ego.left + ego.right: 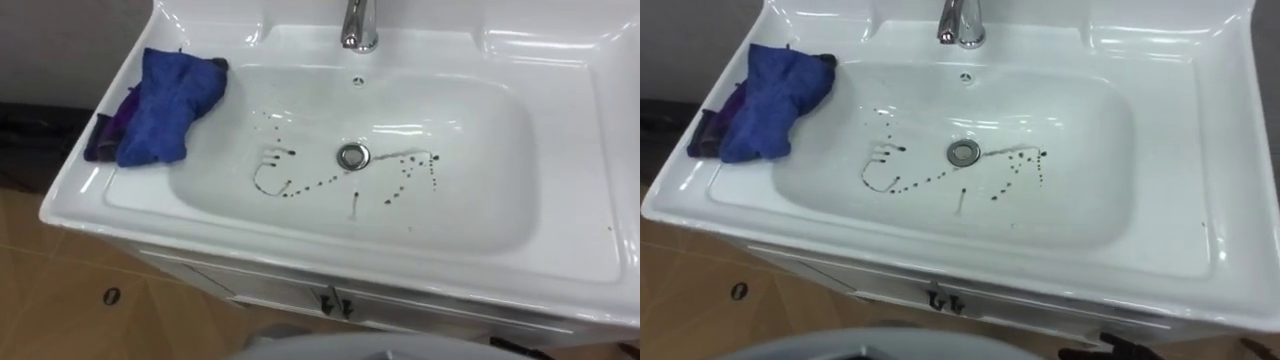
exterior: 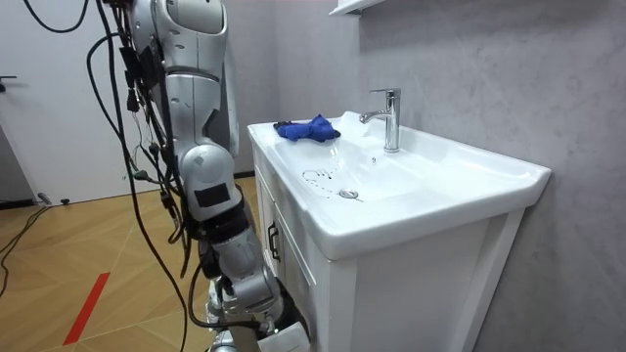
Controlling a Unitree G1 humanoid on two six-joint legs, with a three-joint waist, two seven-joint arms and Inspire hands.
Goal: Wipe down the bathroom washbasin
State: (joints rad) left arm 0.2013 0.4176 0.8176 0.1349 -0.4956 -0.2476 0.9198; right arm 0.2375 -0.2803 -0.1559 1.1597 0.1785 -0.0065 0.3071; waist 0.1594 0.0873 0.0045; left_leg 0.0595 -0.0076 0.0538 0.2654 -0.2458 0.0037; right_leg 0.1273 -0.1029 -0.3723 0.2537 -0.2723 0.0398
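Figure: the blue cloth [image 1: 165, 105] lies bunched on the left rim of the basin [image 1: 585, 150], beside the bowl and ready for you to take. Dark stains [image 1: 268, 185] surround the drain [image 1: 352, 155] and mark your wiping area. You cannot tell how open either hand is.

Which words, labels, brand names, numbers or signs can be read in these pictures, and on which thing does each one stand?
None can be read.
The dark marks in the white ceramic basin are stains, not letters.
The crumpled blue cloth and the chrome tap show no print.
The small dark oval on the wooden floor is too small to read.
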